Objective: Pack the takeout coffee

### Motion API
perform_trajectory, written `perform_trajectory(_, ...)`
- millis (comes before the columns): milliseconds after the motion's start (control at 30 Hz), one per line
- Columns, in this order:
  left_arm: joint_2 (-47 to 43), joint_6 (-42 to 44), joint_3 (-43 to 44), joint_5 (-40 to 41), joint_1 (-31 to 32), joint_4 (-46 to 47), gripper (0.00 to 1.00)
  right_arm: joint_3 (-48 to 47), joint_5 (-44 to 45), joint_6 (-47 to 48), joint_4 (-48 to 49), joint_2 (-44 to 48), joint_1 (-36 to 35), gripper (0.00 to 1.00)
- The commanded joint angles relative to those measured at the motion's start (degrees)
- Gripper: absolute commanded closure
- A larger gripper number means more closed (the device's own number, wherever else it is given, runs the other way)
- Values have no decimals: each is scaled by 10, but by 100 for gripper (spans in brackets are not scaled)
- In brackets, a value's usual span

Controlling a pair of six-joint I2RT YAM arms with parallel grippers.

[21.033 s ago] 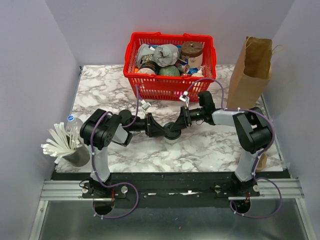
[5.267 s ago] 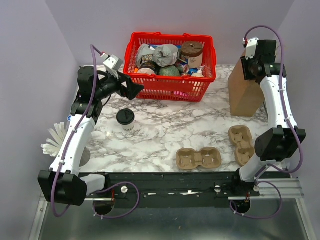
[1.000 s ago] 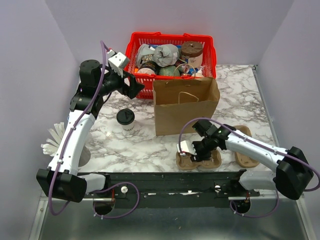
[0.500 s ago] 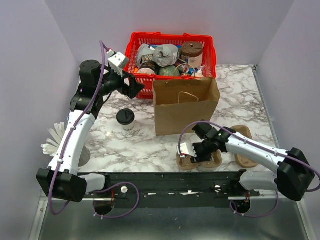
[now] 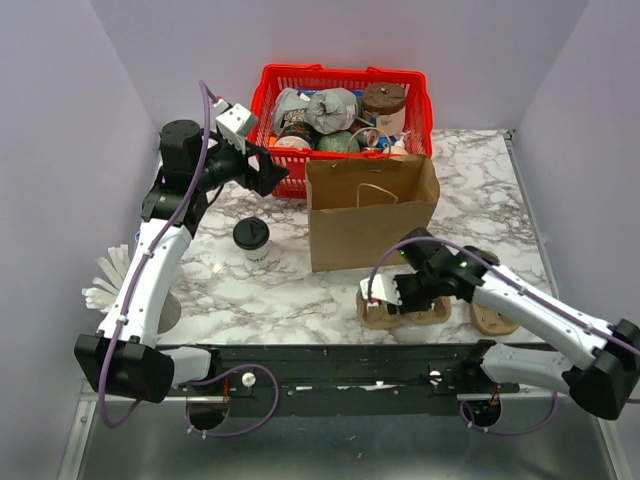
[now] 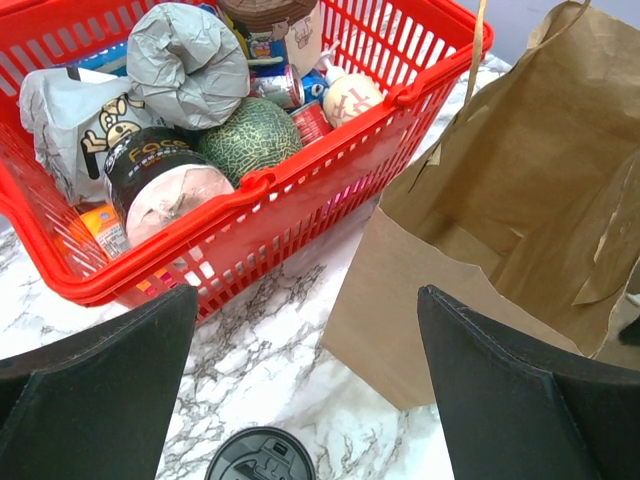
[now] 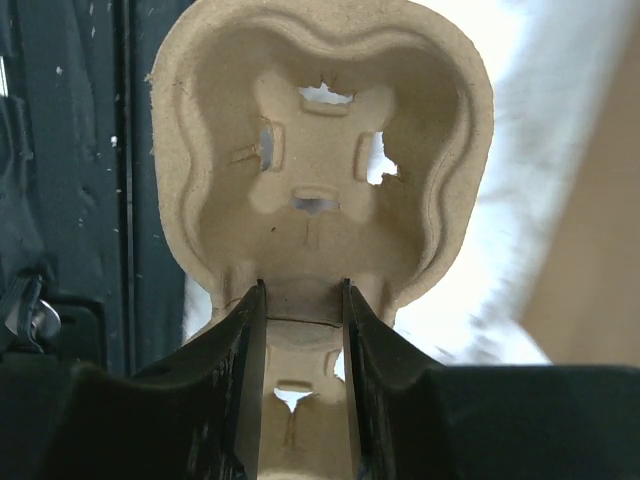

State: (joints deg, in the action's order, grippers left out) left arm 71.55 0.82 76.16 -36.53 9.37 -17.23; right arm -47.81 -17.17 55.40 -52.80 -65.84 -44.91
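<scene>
Fingers point(image 7: 245, 360) of the right end effector point(image 7: 300, 292) are drawn in against both sides of the narrow waist of a pulp carrier point(image 7: 320, 130), gripping it between its two cup wells. In the top view this end effector point(image 5: 395, 295) sits over the carrier's point(image 5: 425, 312) middle, near the front edge of the worktop point(image 5: 290, 290). A second carrier point(image 5: 488, 320) lies just beside it at 3 o'clock, partly under the right arm. A brown bag point(image 5: 372, 215) stands upright at 12 o'clock of the held carrier, mouth open.

Left end effector point(image 6: 307, 300) is spread to its widest with nothing between the fingers. It hangs in the air point(image 5: 265, 172) off the 9 o'clock end of the red basket point(image 5: 340, 175). Its camera looks down on the basket point(image 6: 270, 210), full of groceries, and into the bag point(image 6: 520, 200).

Coffee point(image 5: 251, 238) stands upright on the worktop with its black lid on, at 9 o'clock of the bag and apart from it, at 7 o'clock of the basket. It is outside the bag, and no finger touches it. Much of its lid's top shows at the bottom edge of the left wrist view.
</scene>
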Motion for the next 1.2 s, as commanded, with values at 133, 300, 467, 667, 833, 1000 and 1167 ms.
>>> perform_trajectory(133, 57, -20, 43, -17, -3, 43, 2, -224, -54, 31, -125, 114, 4, 78)
perform_trajectory(300, 85, -14, 91, -15, -5, 40, 2, -388, -62, -33, -59, 94, 4, 82)
perform_trajectory(467, 93, -31, 94, -20, -6, 51, 2, -496, -30, -63, 74, 56, 4, 86)
perform_trajectory(667, 77, -42, 77, -26, -4, 55, 2, -495, 34, -94, 257, 17, 10, 88)
perform_trajectory(833, 59, -45, 62, -32, 1, 55, 2, -511, -18, -91, 301, -43, 41, 87)
perform_trajectory(1000, 37, -42, 42, -32, 3, 52, 2, -562, -71, -120, 285, -107, 98, 87)
perform_trajectory(1167, 6, -34, 22, -26, 3, 43, 2, -616, -131, -130, 210, -142, 146, 87)
